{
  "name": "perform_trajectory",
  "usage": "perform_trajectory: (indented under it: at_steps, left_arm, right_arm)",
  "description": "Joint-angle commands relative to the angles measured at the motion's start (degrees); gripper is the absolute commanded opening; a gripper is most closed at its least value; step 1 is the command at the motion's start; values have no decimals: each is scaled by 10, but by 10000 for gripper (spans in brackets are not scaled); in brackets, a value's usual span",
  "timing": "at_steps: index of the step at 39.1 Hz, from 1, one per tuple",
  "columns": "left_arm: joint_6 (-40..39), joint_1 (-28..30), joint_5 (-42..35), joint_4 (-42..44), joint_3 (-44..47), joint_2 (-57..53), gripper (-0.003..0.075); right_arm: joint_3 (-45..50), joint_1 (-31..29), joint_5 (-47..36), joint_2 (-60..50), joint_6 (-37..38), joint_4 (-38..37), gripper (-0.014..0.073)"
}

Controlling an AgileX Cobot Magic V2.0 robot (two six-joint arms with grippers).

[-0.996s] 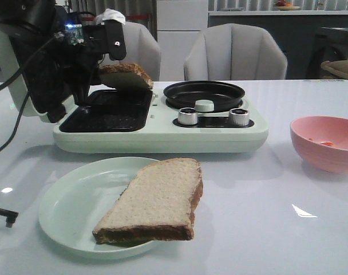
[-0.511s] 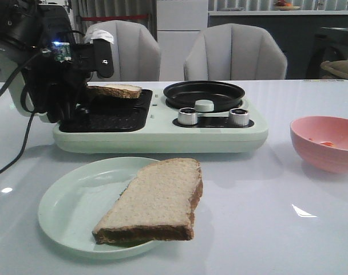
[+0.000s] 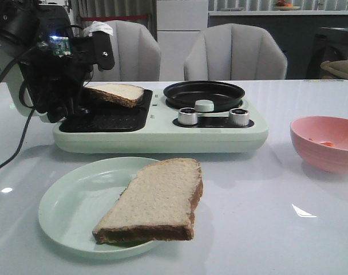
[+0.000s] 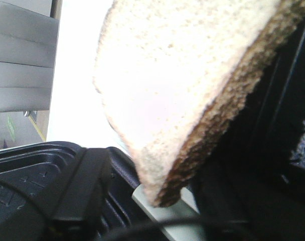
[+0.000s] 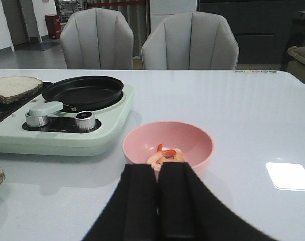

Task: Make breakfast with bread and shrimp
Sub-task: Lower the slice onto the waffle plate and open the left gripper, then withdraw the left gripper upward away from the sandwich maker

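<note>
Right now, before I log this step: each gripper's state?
Left gripper: jaws hidden; bread slice at it, grip unclear.
Right gripper: shut, empty.

Left arm (image 3: 45,69): black housing throughout, bulky and blocky near the wrist, with a rounded dark joint at the top. A small green circuit board (image 3: 60,47) is mounted on the wrist and carries a lit blue-white light. A flat black bracket (image 3: 101,53) to its right shows one small pale screw head. Black cables (image 3: 16,123) hang in loops from the arm down toward the left edge of the scene. A scrap of white material (image 3: 97,27) sits on top of the bracket.

Right gripper (image 5: 159,201): two matte black fingers, broad, smooth and unmarked, pressed side by side with a thin seam between them
</note>
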Motion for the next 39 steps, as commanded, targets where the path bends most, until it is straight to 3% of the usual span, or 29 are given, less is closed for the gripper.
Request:
perform_trajectory:
  at_steps: [1,7,28,39]
  left_arm:
    - [-34,-3,-8,-17,-10,-51,523]
    - [-67,-9,-25,-45,0,-88,524]
    - [-67,-22,-50,-109,148,-230,524]
    - [-70,-45,-39,-238,182,-380,523]
  right_arm:
    - [-9,-2,-49,-11,-3,-1,135]
    - [-9,-2,-49,-11,-3,-1,135]
    - [-9,-2,-49,-11,-3,-1,135]
    - [-9,-2,-49,-11,-3,-1,135]
